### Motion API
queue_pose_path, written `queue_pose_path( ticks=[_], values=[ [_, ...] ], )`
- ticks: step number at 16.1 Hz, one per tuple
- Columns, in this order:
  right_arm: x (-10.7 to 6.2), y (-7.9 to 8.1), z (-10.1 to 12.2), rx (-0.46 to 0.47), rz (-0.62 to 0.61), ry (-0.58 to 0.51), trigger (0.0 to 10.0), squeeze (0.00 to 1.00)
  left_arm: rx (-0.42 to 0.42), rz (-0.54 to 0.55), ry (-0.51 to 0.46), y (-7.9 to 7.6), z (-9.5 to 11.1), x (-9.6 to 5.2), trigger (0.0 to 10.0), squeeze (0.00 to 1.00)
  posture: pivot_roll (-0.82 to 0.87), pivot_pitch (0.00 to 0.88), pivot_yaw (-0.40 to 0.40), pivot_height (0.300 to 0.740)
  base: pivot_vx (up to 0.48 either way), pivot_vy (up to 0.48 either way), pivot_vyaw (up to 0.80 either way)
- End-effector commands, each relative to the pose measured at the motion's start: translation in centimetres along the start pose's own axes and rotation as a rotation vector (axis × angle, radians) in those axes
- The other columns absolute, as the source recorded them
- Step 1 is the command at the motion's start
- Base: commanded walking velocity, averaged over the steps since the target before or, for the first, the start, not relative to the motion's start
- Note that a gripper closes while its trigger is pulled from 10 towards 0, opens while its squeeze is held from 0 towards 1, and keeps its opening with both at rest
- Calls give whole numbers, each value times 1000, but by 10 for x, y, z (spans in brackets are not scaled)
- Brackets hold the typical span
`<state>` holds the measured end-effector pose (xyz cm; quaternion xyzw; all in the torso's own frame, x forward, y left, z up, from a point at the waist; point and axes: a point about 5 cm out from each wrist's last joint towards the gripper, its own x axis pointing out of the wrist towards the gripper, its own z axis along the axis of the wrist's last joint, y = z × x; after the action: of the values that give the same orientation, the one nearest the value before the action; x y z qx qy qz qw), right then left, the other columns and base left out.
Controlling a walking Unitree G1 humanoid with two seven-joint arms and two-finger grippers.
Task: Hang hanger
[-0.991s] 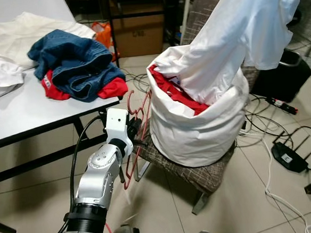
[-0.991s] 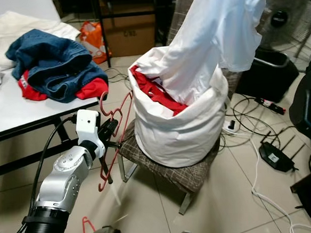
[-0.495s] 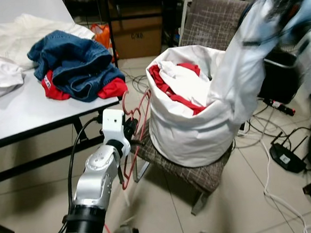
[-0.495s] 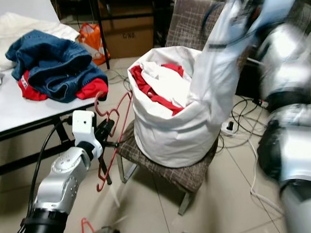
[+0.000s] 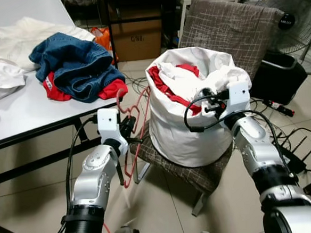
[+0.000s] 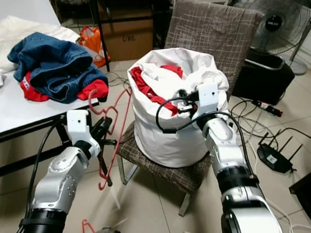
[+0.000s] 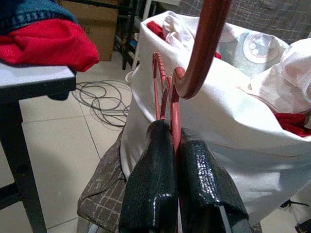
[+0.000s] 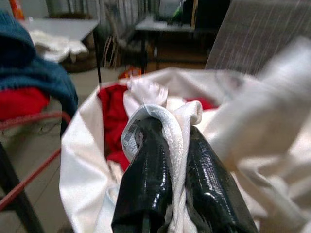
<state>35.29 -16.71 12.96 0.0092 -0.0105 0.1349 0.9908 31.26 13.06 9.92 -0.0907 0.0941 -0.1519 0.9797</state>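
Note:
A red hanger (image 5: pixel 140 116) hangs beside the white laundry bag (image 5: pixel 184 141), its hook (image 7: pixel 204 43) curving up. My left gripper (image 5: pixel 128 130) is shut on the hanger's thin red bars (image 7: pixel 171 104), between the table and the bag. My right gripper (image 5: pixel 207 104) sits low at the bag's rim, shut on the collar of a white garment (image 8: pixel 167 116) with a label on it. The rest of that garment (image 5: pixel 219 80) lies bunched in the bag's mouth on top of red clothes (image 5: pixel 167 86).
The bag sits on a grey checked chair (image 5: pixel 229 31). A white table (image 5: pixel 27 115) at the left holds jeans (image 5: pixel 71 58) and red and white clothes. A fan (image 5: pixel 293 21), a black bin (image 5: pixel 278 76) and floor cables (image 5: pixel 286 155) are at the right.
My right arm has dropped from high up to the bag's rim, bringing the white garment down into the bag. My left gripper has kept the hanger in nearly the same place.

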Motion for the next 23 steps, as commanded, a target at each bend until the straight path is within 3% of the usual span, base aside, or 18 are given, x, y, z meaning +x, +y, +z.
queue_pose_path(
  ticks=[1,10,23],
  values=[
    [-1,-1,6,7,-7,-15,0,0,38,-17,0,-3,0,1,10000,0,14,0,-5,716,0,0,0],
    [-5,18,-6,36,31,17,0,0,118,-7,-13,-2,1,-1,10000,0,39,0,-4,716,0,0,0],
    [-9,19,-20,65,22,71,0,0,183,-16,-27,-4,3,-3,10000,0,44,0,6,716,-137,0,0]
  ],
)
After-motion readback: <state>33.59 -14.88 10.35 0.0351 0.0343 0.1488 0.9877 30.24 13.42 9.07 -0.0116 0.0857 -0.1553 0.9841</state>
